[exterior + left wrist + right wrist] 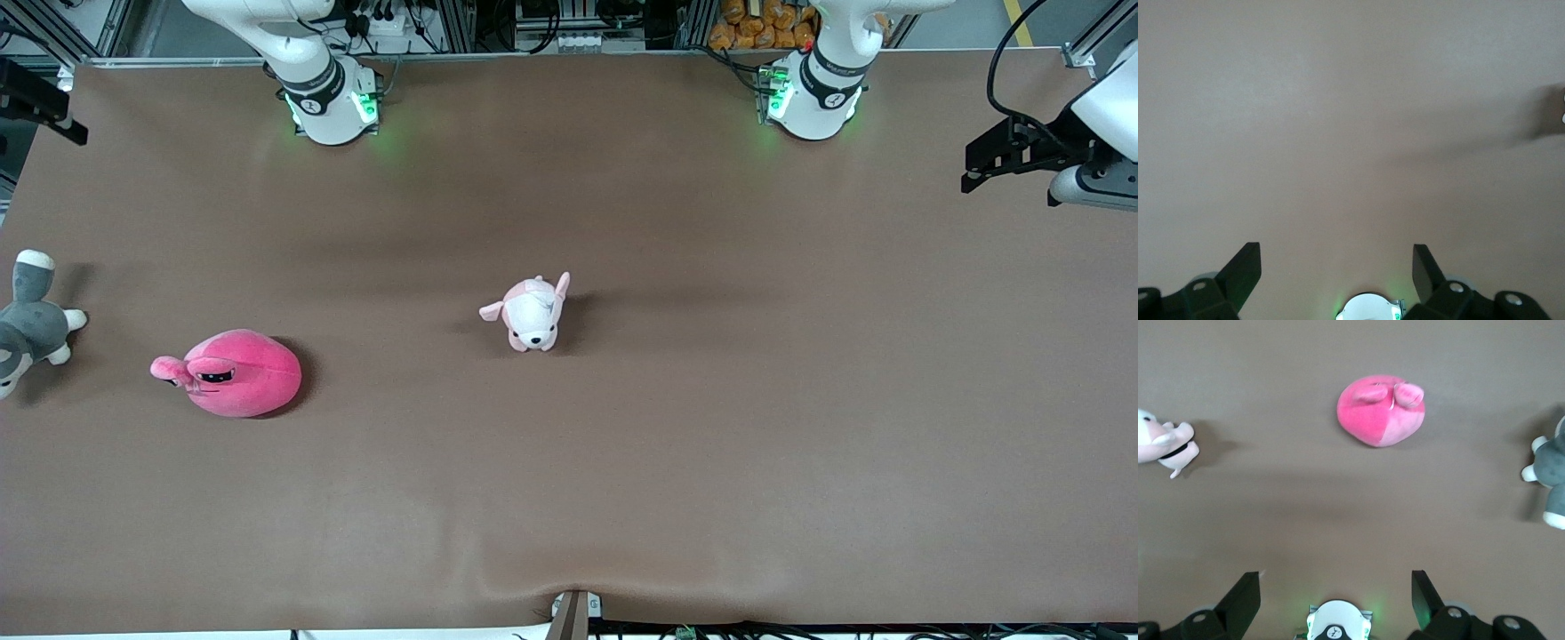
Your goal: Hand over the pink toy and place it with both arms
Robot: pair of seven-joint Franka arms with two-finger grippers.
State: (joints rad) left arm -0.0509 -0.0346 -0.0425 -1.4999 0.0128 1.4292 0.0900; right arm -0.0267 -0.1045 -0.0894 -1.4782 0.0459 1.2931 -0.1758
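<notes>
The pink toy (244,373) is a hot-pink round plush with a small floppy head. It lies on the brown table toward the right arm's end, nearer to the front camera than the right arm's base (324,98). It also shows in the right wrist view (1381,413). My right gripper (1336,587) is open and empty, held high over the table above its own base, well apart from the toy. My left gripper (1337,267) is open and empty, high over bare table above the left arm's base (813,93). Both grippers show in the front view.
A pale pink-and-white puppy plush (532,313) stands mid-table and shows in the right wrist view (1158,443). A grey-and-white plush (27,324) lies at the table's edge at the right arm's end. My black-and-white left gripper hangs over the table at the left arm's end.
</notes>
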